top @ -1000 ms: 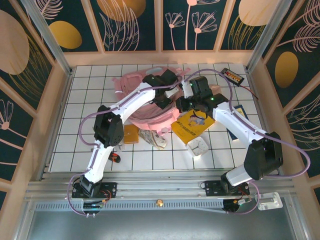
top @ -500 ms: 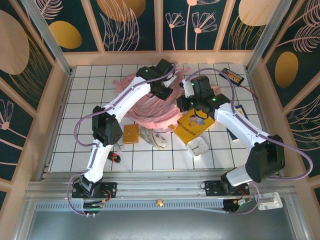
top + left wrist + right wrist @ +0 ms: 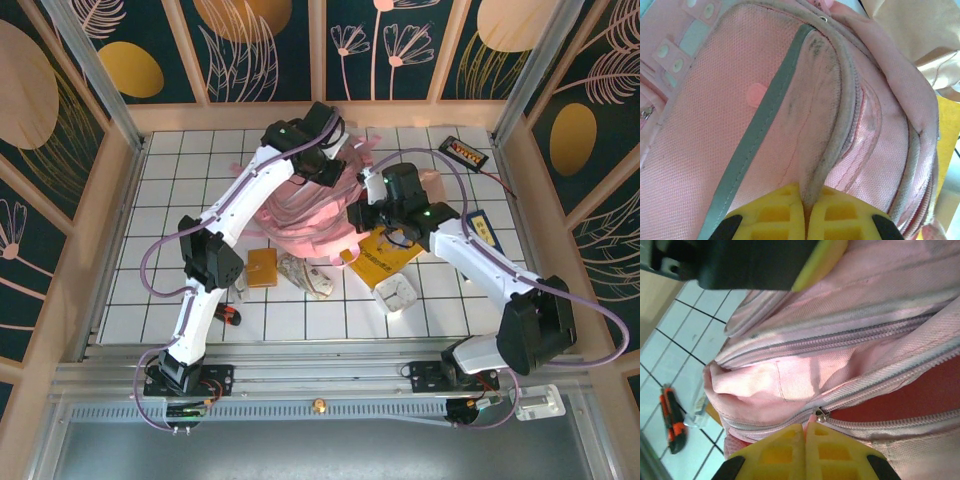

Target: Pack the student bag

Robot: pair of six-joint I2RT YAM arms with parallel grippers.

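**A:** From above, what's new?

**B:** The left pincer (image 3: 322, 165) has pulled up and toward the far side. The bag (image 3: 305, 215) came with it. It lay slumped a second ago and now stands in a tall heap mid-tabletop (image 3: 160, 200). The right pincer (image 3: 362, 213) has kept high at its right flank. The book (image 3: 385, 255) lies outside, just beside it.

**A:** Left wrist?

**B:** The fingers are together, clamped on the bag's grey piping (image 3: 830, 125).

**A:** Right wrist?

**B:** Those are together too, with the tips against the zip beside its pull (image 3: 821, 415). I can't tell whether they pinch any cloth. The zip gapes, with red showing inside.

**A:** Meaning?

**B:** I'd say the bag is being held taut so it can be opened. Packing proper hasn't begun.
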